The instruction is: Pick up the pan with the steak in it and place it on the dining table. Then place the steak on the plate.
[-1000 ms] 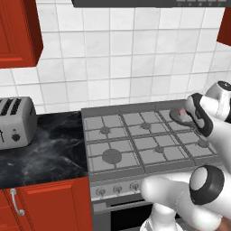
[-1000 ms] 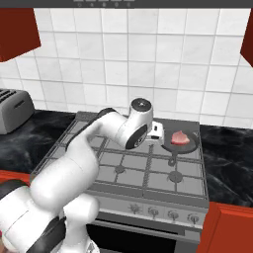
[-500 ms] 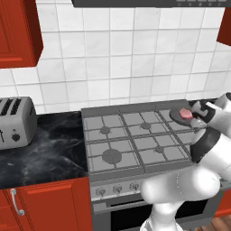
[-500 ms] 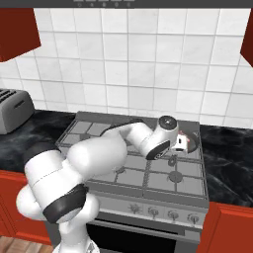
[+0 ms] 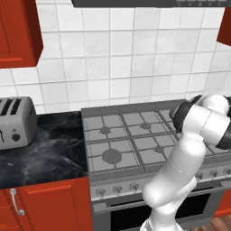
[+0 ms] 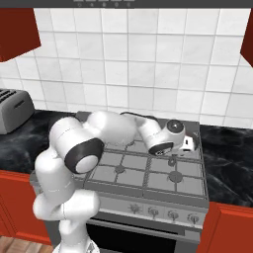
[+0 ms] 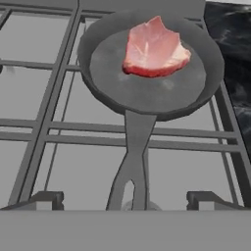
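Right now my tool [image 6: 187, 145] hangs low over the right rear of the stove [image 5: 135, 144], its fingers spread wide and gripping nothing. Looking along it, the pan [image 7: 149, 68] sits on the grates just ahead — its handle [image 7: 133, 162] runs straight back toward me, between my fingertips' line. The steak [image 7: 154, 49] lies inside the pan, toward its far side, pink-red with paler streaks. Beside the stove runs the black marble surface [image 5: 49, 149], and a toaster [image 5: 16, 122] stands on it, well apart from the pan — at the far left.
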You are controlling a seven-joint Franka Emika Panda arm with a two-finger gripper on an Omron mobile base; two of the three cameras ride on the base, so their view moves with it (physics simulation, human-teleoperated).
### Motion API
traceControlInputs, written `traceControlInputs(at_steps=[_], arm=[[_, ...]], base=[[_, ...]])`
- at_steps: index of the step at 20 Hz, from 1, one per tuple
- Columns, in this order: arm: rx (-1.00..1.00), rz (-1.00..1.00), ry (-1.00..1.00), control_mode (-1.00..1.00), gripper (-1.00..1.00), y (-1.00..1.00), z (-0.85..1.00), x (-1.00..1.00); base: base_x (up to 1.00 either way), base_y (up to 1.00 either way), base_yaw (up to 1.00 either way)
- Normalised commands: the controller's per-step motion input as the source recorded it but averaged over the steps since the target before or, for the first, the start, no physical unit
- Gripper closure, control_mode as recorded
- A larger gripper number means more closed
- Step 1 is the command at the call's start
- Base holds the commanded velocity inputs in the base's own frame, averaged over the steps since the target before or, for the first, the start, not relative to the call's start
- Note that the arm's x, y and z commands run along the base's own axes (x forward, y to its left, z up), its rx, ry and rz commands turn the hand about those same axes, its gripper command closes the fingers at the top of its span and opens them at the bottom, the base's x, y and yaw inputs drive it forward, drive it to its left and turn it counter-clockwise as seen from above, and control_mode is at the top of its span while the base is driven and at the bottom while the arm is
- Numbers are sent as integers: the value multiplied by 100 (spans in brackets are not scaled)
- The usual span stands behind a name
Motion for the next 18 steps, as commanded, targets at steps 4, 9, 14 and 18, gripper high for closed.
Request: traceControlInputs(at_steps=[4,9,14,18], arm=[[0,-1,1,-100,-100,0,-2,2],[0,0,1,-100,-100,0,-20,19],[0,-1,1,-100,-100,3,-22,21],[-1,0,1,-100,-100,1,-7,5]], base=[[0,0,0],[0,0,0],[0,0,0],[0,0,0]])
